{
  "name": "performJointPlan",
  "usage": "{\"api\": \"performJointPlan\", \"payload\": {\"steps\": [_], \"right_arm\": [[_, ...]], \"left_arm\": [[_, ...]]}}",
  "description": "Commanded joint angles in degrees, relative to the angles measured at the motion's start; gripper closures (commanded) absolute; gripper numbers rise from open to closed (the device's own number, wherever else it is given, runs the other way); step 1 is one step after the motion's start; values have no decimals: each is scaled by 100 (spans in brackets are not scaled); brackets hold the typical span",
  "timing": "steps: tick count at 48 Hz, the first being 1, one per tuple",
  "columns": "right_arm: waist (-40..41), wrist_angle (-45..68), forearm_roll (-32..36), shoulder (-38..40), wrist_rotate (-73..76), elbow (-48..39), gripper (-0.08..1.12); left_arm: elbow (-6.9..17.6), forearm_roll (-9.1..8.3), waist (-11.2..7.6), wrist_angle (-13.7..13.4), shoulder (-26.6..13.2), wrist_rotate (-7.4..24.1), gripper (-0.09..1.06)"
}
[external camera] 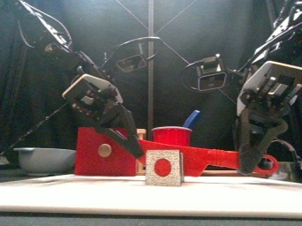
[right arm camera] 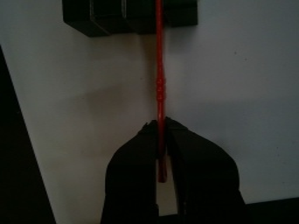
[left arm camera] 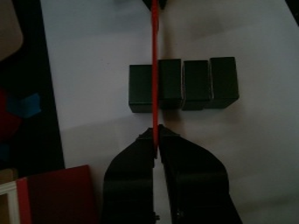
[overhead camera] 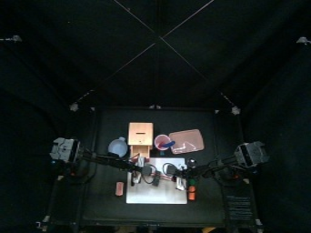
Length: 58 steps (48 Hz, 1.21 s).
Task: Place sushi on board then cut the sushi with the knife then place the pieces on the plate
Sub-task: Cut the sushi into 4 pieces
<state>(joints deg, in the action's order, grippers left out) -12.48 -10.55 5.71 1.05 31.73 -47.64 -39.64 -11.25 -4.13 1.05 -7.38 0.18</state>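
A toy sushi roll [left arm camera: 187, 83] of several dark green blocks lies on the white cutting board [left arm camera: 239, 35]. In the front view its end face [external camera: 163, 168] is white with a red circle. A red knife [left arm camera: 153, 52] runs across the roll along the seam in front of its rearmost block. My left gripper [left arm camera: 153, 133] is shut on the end of the knife close to the roll. My right gripper [right arm camera: 158, 127] is shut on the other end of the knife [right arm camera: 158, 79], farther from the sushi [right arm camera: 117, 17]. In the front view the knife [external camera: 207, 159] spans level between the two grippers.
Behind the board stand the wooden box with its red drawer front [external camera: 101, 150], a blue-grey bowl [external camera: 41, 159] at the left, and a red cup [external camera: 175, 134] holding a blue knife [external camera: 192, 117]. The pink tray [overhead camera: 188, 141] lies at the back right.
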Motion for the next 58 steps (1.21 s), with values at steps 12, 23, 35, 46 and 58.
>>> {"api": "performJointPlan", "payload": {"steps": [12,23,35,46,58], "right_arm": [[-79,-35,220,44,18,185,66],[-79,-325,308,44,-26,360,66],[-79,-896,712,352,-18,686,66],[-88,-1213,879,826,18,721,66],[-308,-1204,844,993,62,712,66]], "left_arm": [[105,-88,-18,-88,-9,9,59],[132,-88,-88,-185,-44,0,59],[272,-211,-88,-299,211,0,59],[352,-360,-97,-422,519,0,59],[352,-308,-264,-369,571,-18,59]]}}
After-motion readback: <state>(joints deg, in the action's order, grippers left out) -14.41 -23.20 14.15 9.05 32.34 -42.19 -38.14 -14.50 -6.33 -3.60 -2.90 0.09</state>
